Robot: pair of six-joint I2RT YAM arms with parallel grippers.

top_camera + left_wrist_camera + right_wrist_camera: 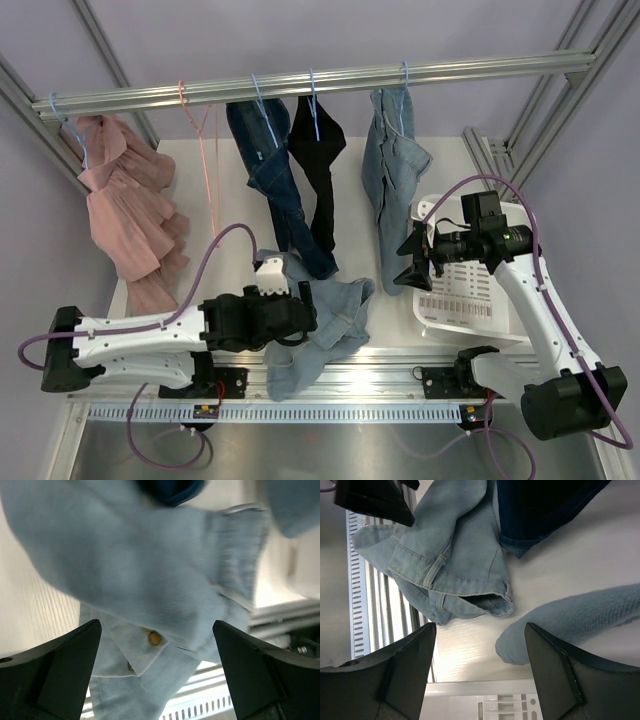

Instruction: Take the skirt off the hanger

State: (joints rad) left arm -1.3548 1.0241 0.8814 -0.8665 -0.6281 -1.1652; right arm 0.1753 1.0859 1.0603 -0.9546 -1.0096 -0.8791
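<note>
step: release judged finished, skirt (322, 325) off bare pink hanger (204, 155), heaped on tabletop (352, 200) directly beneath left gripper (156, 630) | left gripper spread, pinching nothing | right gripper (480, 630) spread, empty, skirt off to its left | next: lift left gripper clear without snagging denim

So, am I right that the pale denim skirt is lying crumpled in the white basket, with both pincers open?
Not quite. The top external view shows the pale denim skirt crumpled on the table, at its near edge in front of the left arm, not in the white basket. The rest holds: the left pincer and the right pincer are both open.
</note>
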